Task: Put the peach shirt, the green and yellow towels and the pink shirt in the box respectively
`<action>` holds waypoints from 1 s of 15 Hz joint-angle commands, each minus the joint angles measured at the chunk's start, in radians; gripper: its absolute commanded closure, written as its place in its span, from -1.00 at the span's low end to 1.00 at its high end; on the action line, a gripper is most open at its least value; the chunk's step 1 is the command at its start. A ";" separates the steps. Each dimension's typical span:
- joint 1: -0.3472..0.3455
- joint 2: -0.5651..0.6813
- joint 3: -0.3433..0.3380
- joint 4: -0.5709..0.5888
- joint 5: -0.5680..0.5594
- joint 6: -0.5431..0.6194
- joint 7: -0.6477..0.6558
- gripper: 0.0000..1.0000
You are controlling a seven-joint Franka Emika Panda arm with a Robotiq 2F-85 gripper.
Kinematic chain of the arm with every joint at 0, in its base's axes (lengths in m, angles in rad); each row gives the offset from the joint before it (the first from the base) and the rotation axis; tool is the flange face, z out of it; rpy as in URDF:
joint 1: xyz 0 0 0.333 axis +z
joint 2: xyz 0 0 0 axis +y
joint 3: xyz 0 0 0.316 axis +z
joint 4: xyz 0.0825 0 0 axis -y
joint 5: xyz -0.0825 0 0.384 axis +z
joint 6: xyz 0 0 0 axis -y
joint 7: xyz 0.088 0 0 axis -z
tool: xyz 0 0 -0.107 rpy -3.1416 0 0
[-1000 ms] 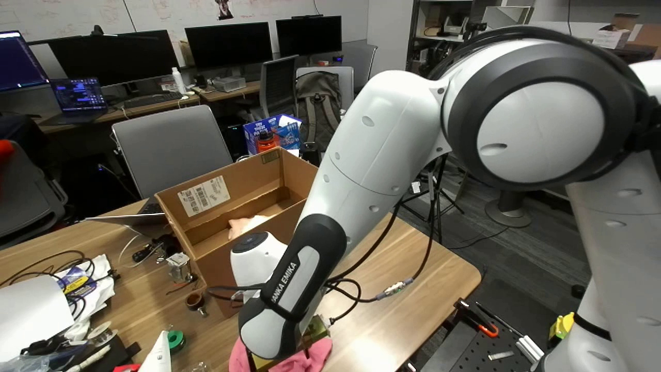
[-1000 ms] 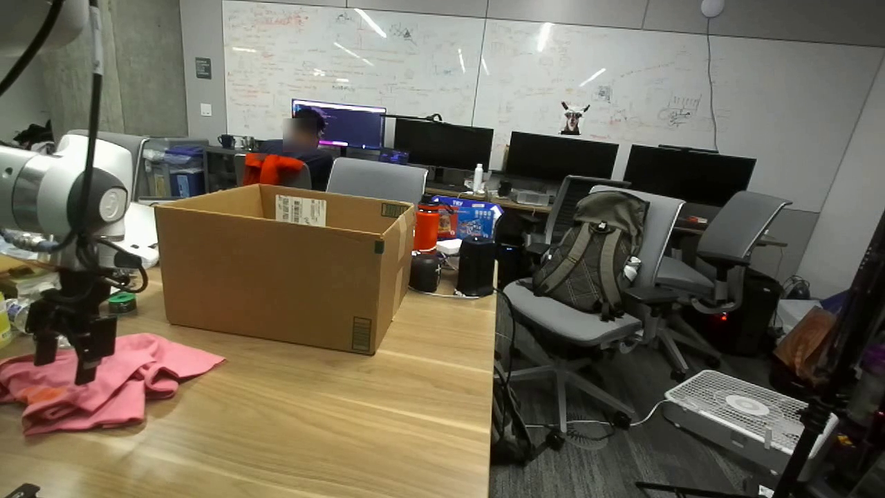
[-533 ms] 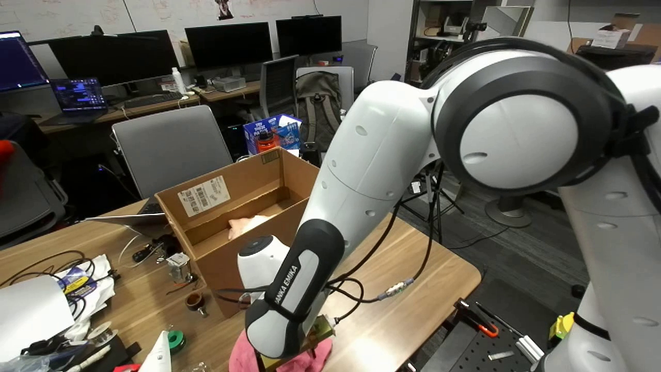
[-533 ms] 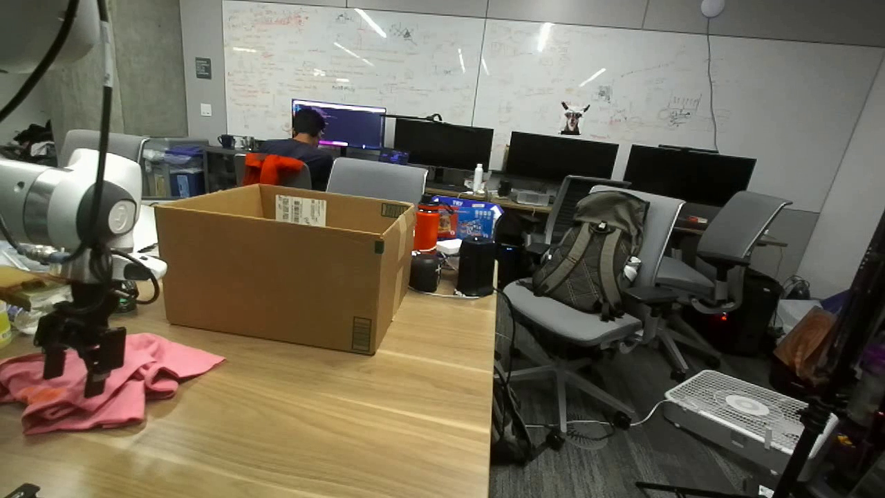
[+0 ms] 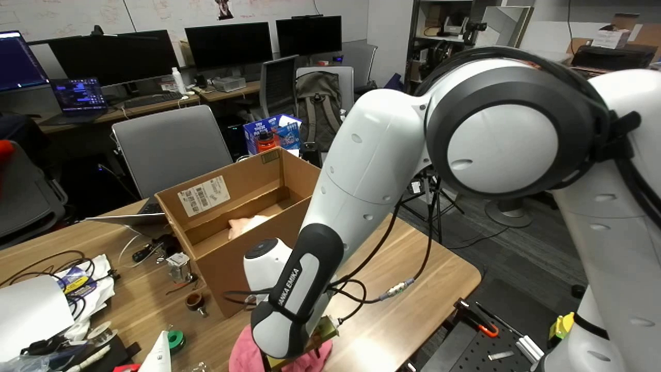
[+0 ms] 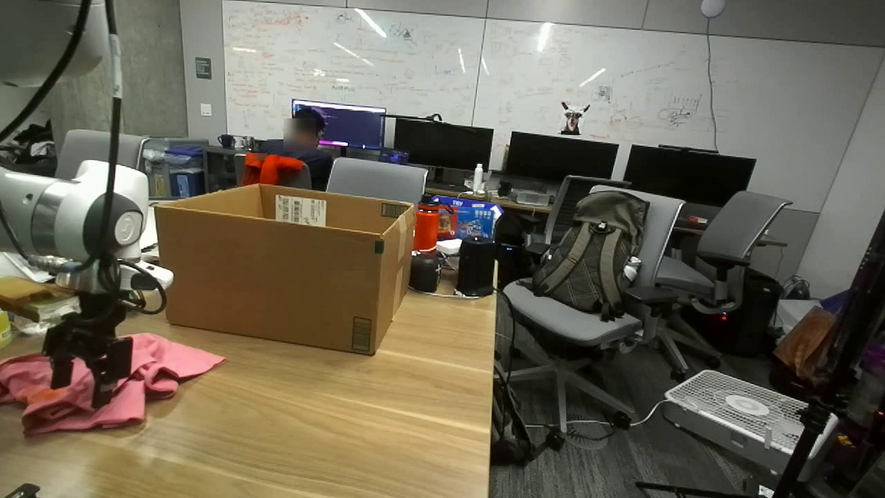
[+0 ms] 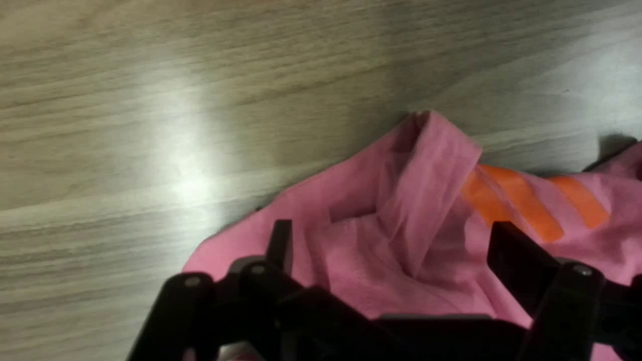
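- Lowered since earlier: our black two-finger gripper [image 7: 392,238], jaws wide, empty.
- Step, we judge: grasping the bright-pink fabric shirt [image 7: 426,245].
- Next, we should descend and close.

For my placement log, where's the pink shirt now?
In an exterior view, the pink shirt lies at left on the table, under the gripper, near the box.

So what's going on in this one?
A robot arm has its open hand over the crumpled pink shirt, which lies on the wooden table near the cardboard box. Nothing is in its grip. What looks like the peach shirt shows inside the box; the towels can't be made out. Picking up the pink shirt looks like the next step.
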 commanded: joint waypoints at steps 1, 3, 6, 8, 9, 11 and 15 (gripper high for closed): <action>0.006 -0.004 -0.013 -0.011 0.021 0.034 -0.029 -1.00; 0.021 -0.003 -0.033 -0.017 0.006 0.046 -0.011 -1.00; 0.044 0.002 -0.064 -0.028 -0.014 0.066 0.003 -1.00; 0.055 0.008 -0.077 -0.035 -0.018 0.082 0.005 -1.00; 0.058 0.009 -0.079 -0.038 -0.017 0.087 0.004 -1.00; 0.065 0.009 -0.086 -0.046 -0.017 0.098 0.005 -1.00; 0.075 0.001 -0.094 -0.055 -0.016 0.116 0.009 -0.47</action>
